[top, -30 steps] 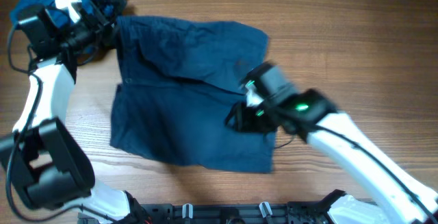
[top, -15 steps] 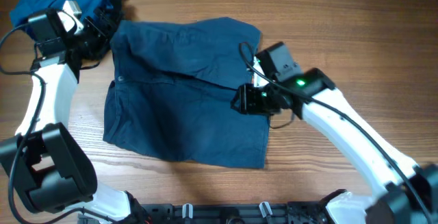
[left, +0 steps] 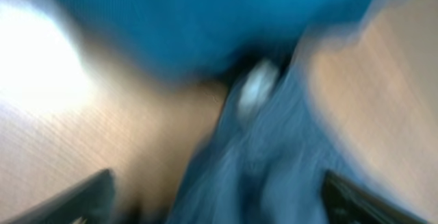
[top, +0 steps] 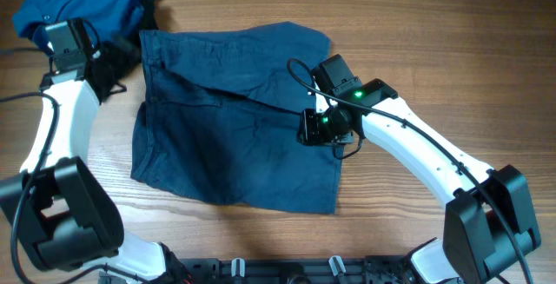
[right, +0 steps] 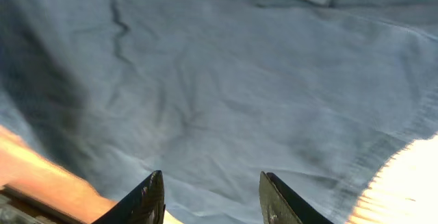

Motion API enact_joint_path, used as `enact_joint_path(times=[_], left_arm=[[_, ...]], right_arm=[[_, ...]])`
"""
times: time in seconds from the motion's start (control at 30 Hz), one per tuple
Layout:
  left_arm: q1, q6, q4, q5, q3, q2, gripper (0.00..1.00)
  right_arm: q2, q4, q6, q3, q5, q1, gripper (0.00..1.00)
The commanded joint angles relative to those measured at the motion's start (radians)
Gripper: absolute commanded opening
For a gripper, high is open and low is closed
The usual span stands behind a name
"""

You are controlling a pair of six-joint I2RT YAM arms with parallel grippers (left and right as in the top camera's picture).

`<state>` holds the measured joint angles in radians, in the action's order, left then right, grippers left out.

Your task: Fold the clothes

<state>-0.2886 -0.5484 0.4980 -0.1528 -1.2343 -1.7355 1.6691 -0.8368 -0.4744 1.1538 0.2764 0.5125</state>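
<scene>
Right hand [top: 306, 129] first: two dark fingers [right: 147, 196] set a moderate way apart, with nothing pinched between them and only wrinkled navy fabric beneath. Poised low at the right edge of the large dark navy shorts-like garment [top: 234, 136], about halfway down that edge, and pointing inward over the cloth. No telling whether the tips touch the fabric or hang just above it.

Around that hand, the navy garment spread mostly flat across the middle of the pale wooden surface [top: 434, 41]. Across its upper half, a long slanting fold line running from the upper left down toward the right hand, with creases fanning off it. Along the bottom, a fairly straight hem lying near the front edge of the surface.

Left hand [top: 111, 56] next: fingers [left: 89, 196] spread wide, one at each lower corner of the wrist view, and nothing seen gripped between them. A badly blurred view, giving only navy cloth ahead, brighter blue beyond it, and wood on either side. From overhead, placed just off the upper left corner of the navy garment.

Beyond the left hand, in the far left corner of the surface, a brighter blue shirt [top: 74, 2] bunched in a heap, apart from the navy piece.
</scene>
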Motion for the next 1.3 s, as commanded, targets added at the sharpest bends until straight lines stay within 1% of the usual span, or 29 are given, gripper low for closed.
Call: enact_joint_path(times=[0.0, 0.07, 0.1, 0.13, 0.17, 0.27, 0.3, 0.37, 0.47, 0.53, 0.6, 0.73, 0.83, 1.0, 1.1, 1.27], left_arm=[[0.011, 0.046, 0.162, -0.117, 0.003, 0.080, 0.53], [0.025, 0.086, 0.212, -0.117, 0.003, 0.116, 0.33], [0.038, 0.111, 0.234, -0.116, 0.003, 0.140, 0.27], [0.056, 0.139, 0.266, -0.114, 0.003, 0.172, 0.16], [0.069, 0.153, 0.296, -0.110, 0.003, 0.198, 0.14], [0.114, 0.152, 0.426, -0.057, 0.004, 0.253, 0.04], [0.129, 0.152, 0.471, -0.048, 0.004, 0.257, 0.04], [0.161, 0.153, 0.542, -0.047, 0.015, 0.254, 0.04], [0.205, 0.153, 0.580, -0.027, 0.077, 0.249, 0.04], [0.233, 0.151, 0.557, -0.032, 0.148, 0.249, 0.04], [0.262, 0.152, 0.507, -0.079, 0.215, 0.249, 0.04], [0.313, 0.145, 0.418, -0.101, 0.325, 0.249, 0.04], [0.319, 0.114, 0.362, -0.100, 0.384, 0.249, 0.04], [0.319, 0.081, 0.309, -0.085, 0.454, 0.249, 0.04], [0.319, 0.045, 0.291, -0.090, 0.496, 0.249, 0.04], [0.319, 0.040, 0.228, -0.113, 0.576, 0.249, 0.04]], right_arm=[[0.003, -0.009, 0.020, 0.003, -0.079, 0.005, 0.45], [0.003, -0.004, 0.012, 0.003, -0.079, 0.005, 0.44], [0.003, 0.000, 0.002, 0.003, -0.080, 0.005, 0.44], [0.003, 0.010, 0.000, 0.003, -0.082, 0.005, 0.41], [0.003, 0.015, 0.000, 0.003, -0.084, 0.005, 0.38], [0.011, 0.022, -0.001, 0.003, -0.094, 0.005, 0.10], [0.018, 0.023, -0.005, 0.000, -0.093, 0.005, 0.04], [0.031, 0.025, -0.031, -0.010, -0.093, 0.007, 0.04], [0.042, 0.027, -0.062, -0.043, -0.093, 0.007, 0.04], [0.042, 0.033, -0.089, -0.080, -0.093, 0.007, 0.04], [0.042, 0.054, -0.121, -0.121, -0.090, 0.007, 0.04], [0.042, 0.147, -0.130, -0.205, -0.043, 0.007, 0.04], [0.042, 0.201, -0.130, -0.249, -0.013, 0.007, 0.04], [0.042, 0.202, -0.135, -0.269, -0.013, 0.007, 0.04], [0.042, 0.229, -0.135, -0.284, 0.039, 0.007, 0.04], [0.042, 0.258, -0.161, -0.343, 0.058, 0.007, 0.04]])
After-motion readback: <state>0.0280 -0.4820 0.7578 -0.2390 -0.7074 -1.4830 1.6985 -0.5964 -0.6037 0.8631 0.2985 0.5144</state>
